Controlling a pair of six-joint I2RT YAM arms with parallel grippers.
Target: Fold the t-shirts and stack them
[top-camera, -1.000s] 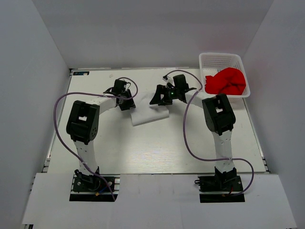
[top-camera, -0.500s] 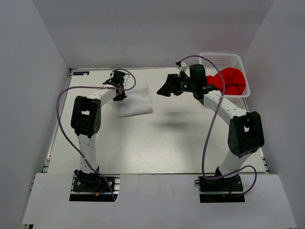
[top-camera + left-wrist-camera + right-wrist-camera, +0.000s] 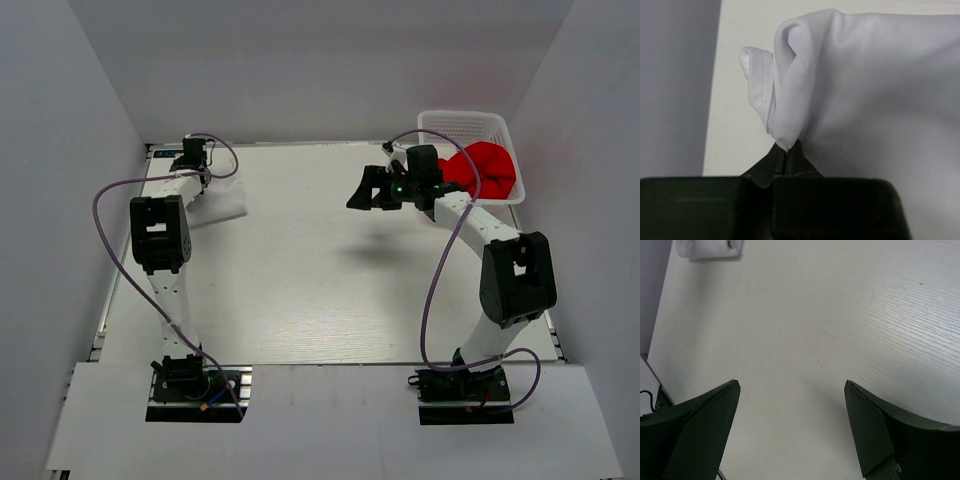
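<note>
White t-shirt (image 3: 222, 203) sits at the counter's (image 3: 320, 290) 10 o'clock corner, a hem fold pinched in the left gripper (image 3: 786, 155), jaws clenched on the cloth. Red t-shirt (image 3: 487, 170) is heaped in the white lattice basket (image 3: 462, 118) at 2 o'clock, lying inside the rim. Right gripper (image 3: 366, 190) hangs above the counter at the basket's 9 o'clock side, jaws spread wide, grasping nothing.

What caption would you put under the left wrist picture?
Left fingers pinching a bunched edge of the white t-shirt, pale table behind.
</note>
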